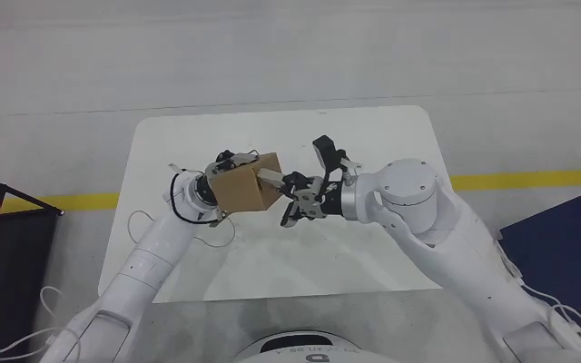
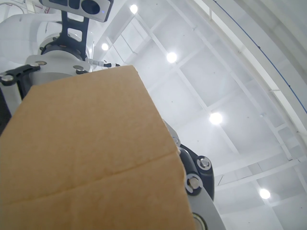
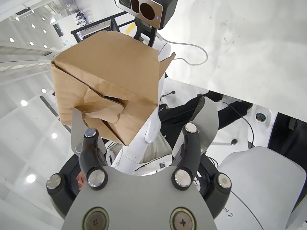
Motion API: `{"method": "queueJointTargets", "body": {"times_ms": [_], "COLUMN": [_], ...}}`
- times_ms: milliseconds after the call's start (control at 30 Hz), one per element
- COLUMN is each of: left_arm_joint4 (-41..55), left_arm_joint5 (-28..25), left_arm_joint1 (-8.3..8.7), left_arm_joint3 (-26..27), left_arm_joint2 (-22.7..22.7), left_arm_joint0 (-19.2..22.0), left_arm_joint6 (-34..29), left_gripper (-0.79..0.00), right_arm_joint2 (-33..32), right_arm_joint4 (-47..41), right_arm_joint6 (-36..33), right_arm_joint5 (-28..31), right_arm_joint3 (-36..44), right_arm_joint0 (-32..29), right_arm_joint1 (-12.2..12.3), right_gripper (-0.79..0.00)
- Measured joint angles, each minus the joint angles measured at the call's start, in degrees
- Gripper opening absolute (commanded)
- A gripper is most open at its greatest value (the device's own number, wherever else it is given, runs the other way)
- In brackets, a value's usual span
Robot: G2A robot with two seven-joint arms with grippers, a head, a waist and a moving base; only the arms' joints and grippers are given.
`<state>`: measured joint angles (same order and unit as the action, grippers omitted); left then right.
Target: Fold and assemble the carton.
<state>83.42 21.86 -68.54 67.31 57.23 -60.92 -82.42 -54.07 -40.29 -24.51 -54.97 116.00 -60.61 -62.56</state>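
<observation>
A brown carton (image 1: 243,186) is held above the white table (image 1: 363,245) between both arms. My left gripper (image 1: 218,180) is shut on its left side; in the left wrist view the carton's wall (image 2: 91,140) is close up, with one finger (image 2: 200,168) beside its edge. My right gripper (image 1: 292,195) is open at the carton's right end. In the right wrist view that end (image 3: 103,92) shows crumpled, folded-in flaps with a small gap in the middle. One right finger (image 3: 77,125) touches the flaps; the other finger (image 3: 206,113) stands clear. A side flap (image 3: 168,62) sticks out.
Thin cables (image 1: 213,231) lie on the table below the left wrist. A black frame (image 1: 23,201) stands off the table's left edge. A yellow floor line (image 1: 513,180) runs behind the right arm.
</observation>
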Motion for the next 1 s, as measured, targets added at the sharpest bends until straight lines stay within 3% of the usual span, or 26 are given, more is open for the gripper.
{"method": "queueJointTargets", "body": {"times_ms": [200, 233, 300, 633, 700, 833, 1000], "left_arm_joint4": [0.2, 0.2, 0.2, 0.0, 0.0, 0.2, 0.4], "left_arm_joint5": [-0.3, -0.3, -0.4, -0.4, -0.4, -0.3, -0.4], "left_arm_joint1": [-0.06, -0.06, -0.06, -0.15, -0.18, -0.22, -0.12], "left_arm_joint3": [-0.1, -0.1, -0.1, 0.1, 0.1, -0.2, -0.5], "left_arm_joint2": [0.1, 0.1, 0.2, 0.5, 0.4, 0.5, 0.9], "left_arm_joint0": [-0.1, -0.2, -0.3, -0.3, -0.3, -0.3, -0.4], "left_arm_joint6": [-0.3, -0.3, -0.4, -0.4, -0.4, -0.3, -0.4], "left_gripper": [-0.785, -0.785, -0.785, -0.785, -0.785, -0.785, -0.785], "right_arm_joint2": [1.2, 1.3, 1.6, 1.7, 0.6, -2.3, -7.0], "right_arm_joint4": [-0.4, -0.5, -0.6, -0.6, -0.5, -0.4, -0.8], "right_arm_joint6": [-0.3, -0.3, -0.5, -0.8, -0.5, 0.1, 0.7], "right_arm_joint5": [0.9, 0.9, 0.8, 0.7, 0.9, 1.2, 2.7], "right_arm_joint3": [-1.2, -1.3, -1.5, -1.8, -1.2, 1.0, 4.7], "right_arm_joint0": [0.1, 0.2, 0.3, 0.9, 0.6, -1.2, -5.1], "right_arm_joint1": [-0.2, -0.3, -0.3, -0.3, -0.1, 0.5, 1.3], "right_gripper": [-0.243, -0.308, -0.351, -0.302, -0.302, -0.231, -0.219]}}
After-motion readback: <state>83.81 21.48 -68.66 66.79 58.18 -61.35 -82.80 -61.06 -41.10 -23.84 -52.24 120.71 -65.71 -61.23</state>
